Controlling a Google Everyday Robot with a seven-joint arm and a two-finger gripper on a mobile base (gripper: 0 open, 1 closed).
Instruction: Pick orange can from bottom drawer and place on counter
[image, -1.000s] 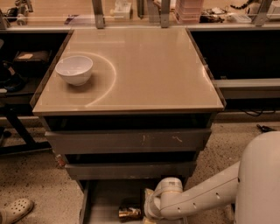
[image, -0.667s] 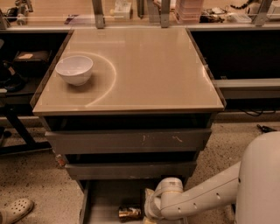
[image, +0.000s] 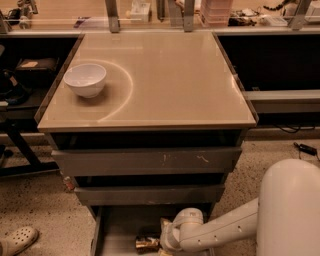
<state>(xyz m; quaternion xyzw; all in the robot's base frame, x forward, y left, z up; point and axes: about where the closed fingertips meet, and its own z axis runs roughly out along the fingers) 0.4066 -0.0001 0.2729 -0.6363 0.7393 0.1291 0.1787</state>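
Observation:
The orange can (image: 147, 243) lies on its side on the flat floor of the open bottom drawer (image: 117, 230), at the frame's lower edge. My gripper (image: 162, 245) is at the end of the white arm (image: 220, 231), which reaches in from the right, and sits right beside the can's right end. The wrist hides the contact. The beige counter (image: 170, 75) with its pale arc mark is above the drawers.
A white bowl (image: 85, 79) stands on the counter's left side. Two wider grey drawers (image: 147, 161) sit above the bottom one. My white body (image: 290, 210) fills the lower right. A pale shoe (image: 17, 240) lies on the speckled floor at lower left.

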